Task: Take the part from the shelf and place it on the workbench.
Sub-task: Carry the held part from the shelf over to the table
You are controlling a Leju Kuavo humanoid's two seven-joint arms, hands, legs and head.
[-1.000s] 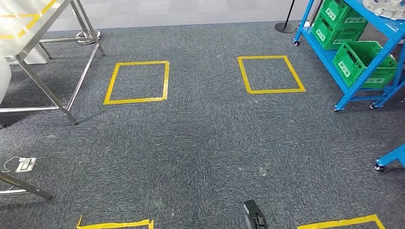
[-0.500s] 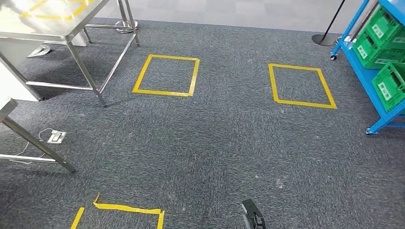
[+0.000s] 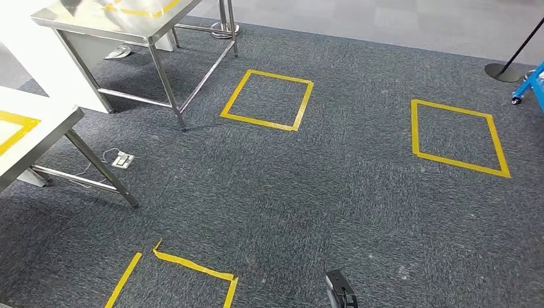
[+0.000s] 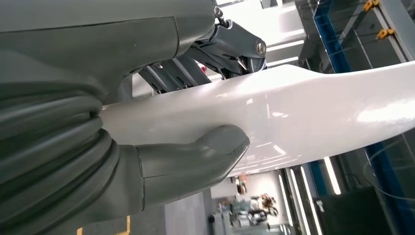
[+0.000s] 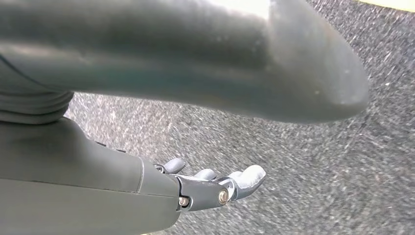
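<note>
The right robot hand (image 3: pixel 340 290) shows as a dark tip at the near edge of the head view, over grey carpet marked with yellow tape squares (image 3: pixel 267 100); two steel tables (image 3: pixel 125 19) stand to the far left.

At the left wrist, the left robot hand (image 4: pixel 161 122) grips a long glossy white part (image 4: pixel 303 110), thumb under, fingers over, its long axis running out past the hand.

At the right wrist, the right robot hand (image 5: pixel 215 188) holds nothing, fingers loosely apart above the carpet.
</note>
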